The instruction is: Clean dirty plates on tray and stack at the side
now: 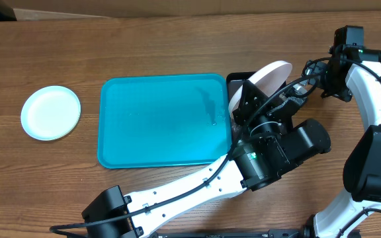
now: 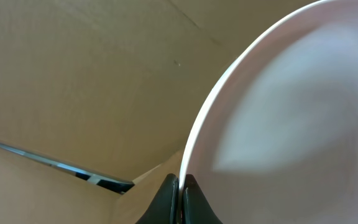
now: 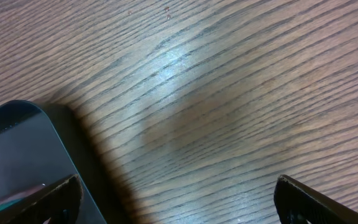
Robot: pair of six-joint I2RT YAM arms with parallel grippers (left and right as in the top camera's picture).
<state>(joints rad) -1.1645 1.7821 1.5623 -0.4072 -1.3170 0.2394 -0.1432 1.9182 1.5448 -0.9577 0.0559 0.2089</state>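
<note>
Turquoise tray [image 1: 157,119] sits mid-table. White plate [image 1: 270,76] is up on edge just off its right end, over black tray [image 1: 237,79]. Left gripper [image 2: 180,186] is pinched tight on the plate's lower rim. The likely stacking spot, by pale plate [image 1: 51,113], lies far left across the tray. Right gripper [image 3: 179,199] gapes wide, empty.

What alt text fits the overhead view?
The left gripper pinches a white plate by its rim, tilted on edge above a black tray right of the turquoise tray. A pale plate lies flat on the table far left.
</note>
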